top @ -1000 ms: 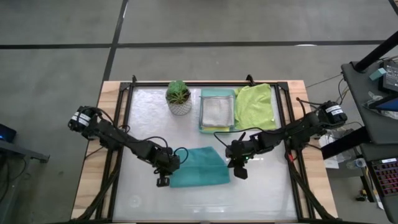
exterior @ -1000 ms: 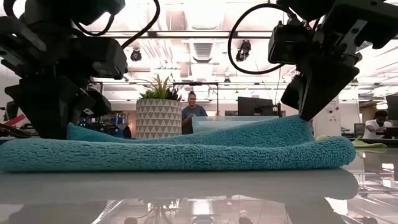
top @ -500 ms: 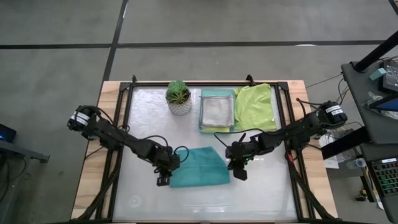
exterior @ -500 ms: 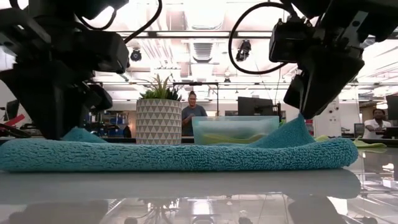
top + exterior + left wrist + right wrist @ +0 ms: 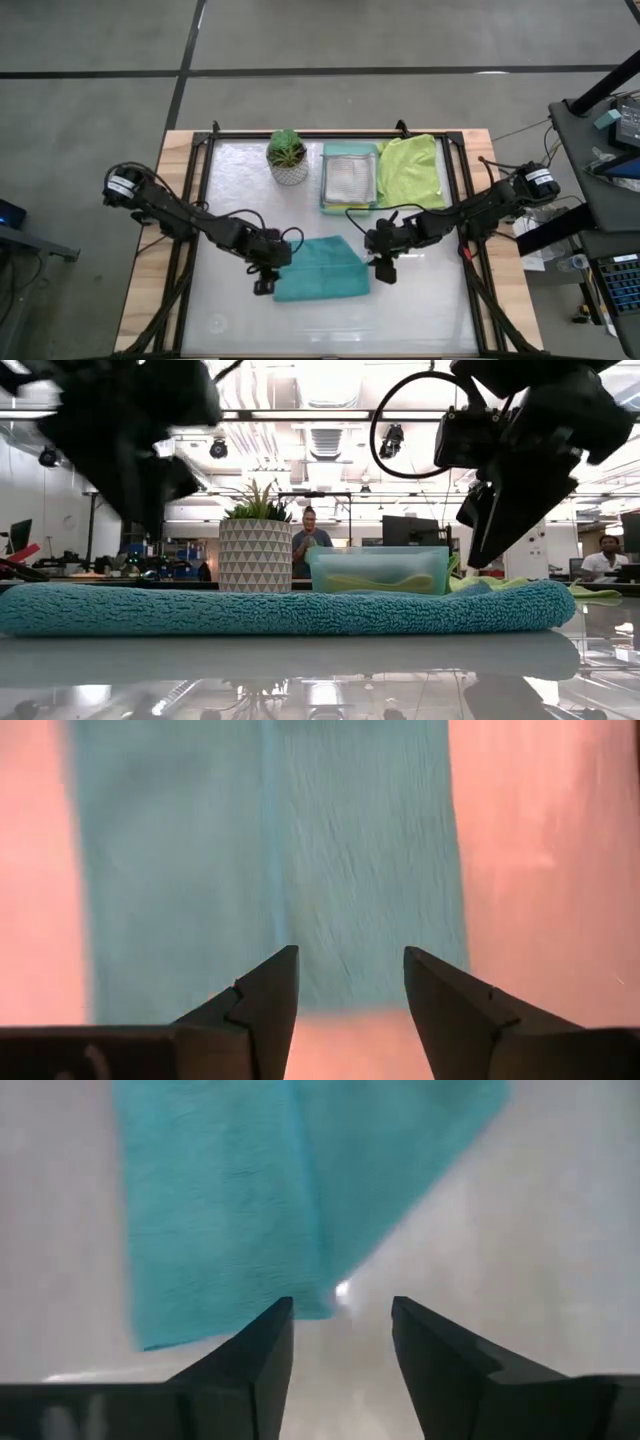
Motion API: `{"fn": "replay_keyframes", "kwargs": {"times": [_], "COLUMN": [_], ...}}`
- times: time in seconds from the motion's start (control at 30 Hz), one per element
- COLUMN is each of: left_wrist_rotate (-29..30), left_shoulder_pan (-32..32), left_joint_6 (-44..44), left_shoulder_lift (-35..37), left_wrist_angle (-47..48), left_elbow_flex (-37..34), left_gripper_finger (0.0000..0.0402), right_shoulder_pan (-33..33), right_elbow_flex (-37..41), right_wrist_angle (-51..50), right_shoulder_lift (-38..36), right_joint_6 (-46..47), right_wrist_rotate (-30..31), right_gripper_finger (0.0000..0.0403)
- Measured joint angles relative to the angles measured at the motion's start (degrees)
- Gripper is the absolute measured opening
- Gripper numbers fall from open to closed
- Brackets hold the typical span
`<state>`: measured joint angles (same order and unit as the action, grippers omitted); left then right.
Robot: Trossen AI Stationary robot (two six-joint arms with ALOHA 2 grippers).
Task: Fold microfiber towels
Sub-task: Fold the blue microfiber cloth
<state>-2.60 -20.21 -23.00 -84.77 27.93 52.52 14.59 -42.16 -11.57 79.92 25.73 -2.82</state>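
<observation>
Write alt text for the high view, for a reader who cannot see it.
A folded teal towel lies flat near the table's front, with the open left gripper at its left edge and the open right gripper at its right. Behind stand a potted plant, a mint tray and a lime green towel.

Teal towel (image 5: 318, 268) near centre, lime green towel (image 5: 411, 170) far right, pale grey towel (image 5: 349, 179) in mint-green tray (image 5: 325, 180), green plant (image 5: 287, 148) in white pot with grey triangle pattern (image 5: 255, 556), black arms, pale table (image 5: 420, 300).
</observation>
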Motion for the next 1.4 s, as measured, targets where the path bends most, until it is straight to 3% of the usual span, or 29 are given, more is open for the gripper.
{"fn": "replay_keyframes", "kwargs": {"times": [0.17,0.37,0.6,0.77,0.97,1.17,1.4], "left_wrist_rotate": [11.31,13.98,21.19,21.58,21.54,17.90,16.43], "left_shoulder_pan": [0.60,4.07,5.99,8.20,9.98,10.34,10.47], "left_joint_6": [8.67,11.47,11.40,11.33,9.96,10.90,11.79], "left_shoulder_lift": [-1.03,-7.01,-15.79,-20.95,-23.42,-25.55,-28.12], "left_wrist_angle": [-16.28,-32.25,-37.80,-43.96,-44.68,-48.57,-54.27], "left_elbow_flex": [-1.14,-2.42,-1.64,-0.93,-0.51,-0.71,-0.65], "left_gripper_finger": [0.0166,0.0166,0.0166,0.0166,0.0161,0.0109,0.0018], "right_shoulder_pan": [0.00,0.00,0.02,0.02,0.02,0.00,0.00], "right_elbow_flex": [1.10,3.28,6.37,6.48,6.48,6.48,6.61], "right_wrist_angle": [0.66,3.28,11.25,12.43,14.58,15.28,16.73], "right_shoulder_lift": [0.25,0.52,0.76,0.79,0.79,0.79,0.79], "right_joint_6": [-1.39,-1.87,-1.98,-2.20,-2.88,-3.25,-3.17], "right_wrist_rotate": [7.57,9.00,8.99,9.02,9.02,9.02,9.04], "right_gripper_finger": [0.0155,0.0144,0.0137,0.0139,0.0135,0.0134,0.0139]}}
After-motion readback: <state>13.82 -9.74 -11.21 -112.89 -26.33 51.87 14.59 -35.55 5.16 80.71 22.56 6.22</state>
